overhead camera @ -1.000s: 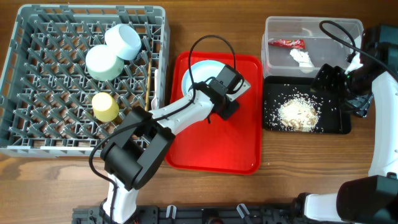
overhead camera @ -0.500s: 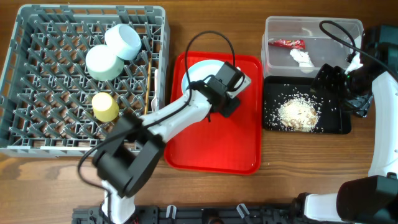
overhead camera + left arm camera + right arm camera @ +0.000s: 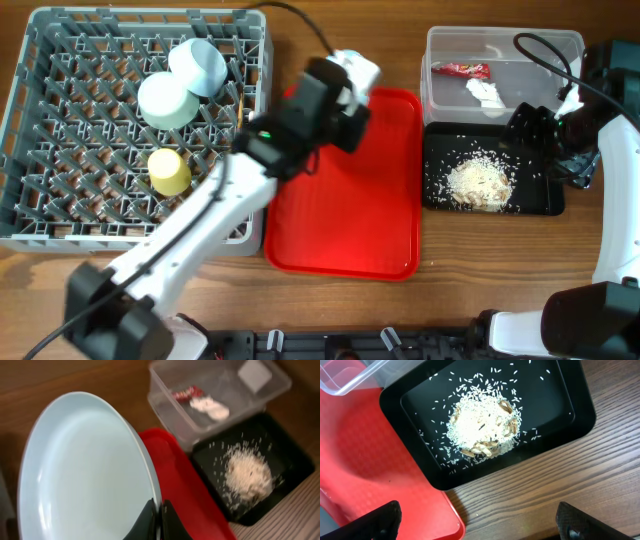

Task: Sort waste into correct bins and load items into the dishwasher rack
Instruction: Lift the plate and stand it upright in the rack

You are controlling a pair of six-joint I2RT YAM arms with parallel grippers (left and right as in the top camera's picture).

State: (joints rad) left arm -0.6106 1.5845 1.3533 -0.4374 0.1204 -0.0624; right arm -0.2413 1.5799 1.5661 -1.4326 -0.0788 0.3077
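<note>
Up over the far end of the red tray (image 3: 345,200), the left claw (image 3: 158,510) is pinched tight on the rim of the pale blue-white plate (image 3: 85,470). Its two dark fingers (image 3: 148,522) sit close together with the plate's edge between them. The plate is up in the air, off the tray, and from the top camera the arm hides most of it. Next to the red tray is the big grey-blue rack (image 3: 60,215). A pale blue bowl (image 3: 197,65), a light green bowl (image 3: 165,100) and a small yellow cup (image 3: 170,172) sit in the rack. The two bowls are side by side and the cup is a little way from them. On the other side of the red tray is the clear tub (image 3: 560,45). The red wrapper (image 3: 462,69) and the white tissue (image 3: 483,92) lie inside it, close to each other. Just beside the tub is the black tray (image 3: 535,200). The heap of rice crumbs (image 3: 480,182) lies in its middle, with loose bits all round. The right claw (image 3: 477,510) hangs above the wood table (image 3: 545,485), by the black tray's edge. Its fingers (image 3: 375,520) are spread wide apart and hold nothing.
</note>
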